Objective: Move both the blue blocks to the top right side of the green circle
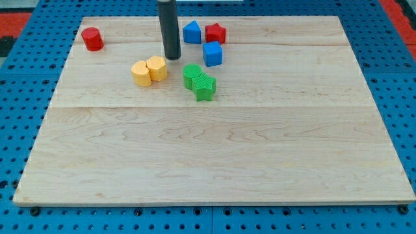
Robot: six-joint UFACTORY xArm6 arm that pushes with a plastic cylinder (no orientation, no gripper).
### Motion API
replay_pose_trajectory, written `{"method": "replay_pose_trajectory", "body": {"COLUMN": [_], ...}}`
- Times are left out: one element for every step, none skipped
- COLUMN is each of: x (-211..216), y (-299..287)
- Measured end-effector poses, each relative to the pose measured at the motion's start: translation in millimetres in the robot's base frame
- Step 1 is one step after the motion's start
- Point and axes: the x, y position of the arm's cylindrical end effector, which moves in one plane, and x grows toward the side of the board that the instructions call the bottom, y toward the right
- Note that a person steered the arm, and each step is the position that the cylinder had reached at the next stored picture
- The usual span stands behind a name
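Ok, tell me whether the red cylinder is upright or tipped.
Upright: the red cylinder stands on the board's top left, flat round face up.

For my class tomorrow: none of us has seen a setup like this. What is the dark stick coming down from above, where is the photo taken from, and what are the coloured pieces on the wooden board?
There is one picture, looking down at a slant on a wooden board that lies on a blue perforated base; where the camera is mounted is not recorded.

The dark stick is the end of a robot arm. It has no pincer and holds nothing; it only pushes pieces with my tip.

Right of the tip at the view's top are a blue block, a red block and, lower, a blue cube. Below the tip on the left, two yellow blocks touch. Below on the right, two green blocks touch. A red cylinder stands alone at top left.

The tip touches no piece.
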Motion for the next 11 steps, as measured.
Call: {"method": "replay_pose_trajectory", "body": {"x": [16,19,38,-4,-29,-29,-42,-61,-83,-110,-136], "y": [-36,-64,-69,-27,24,28,63,94,123,140,98]}}
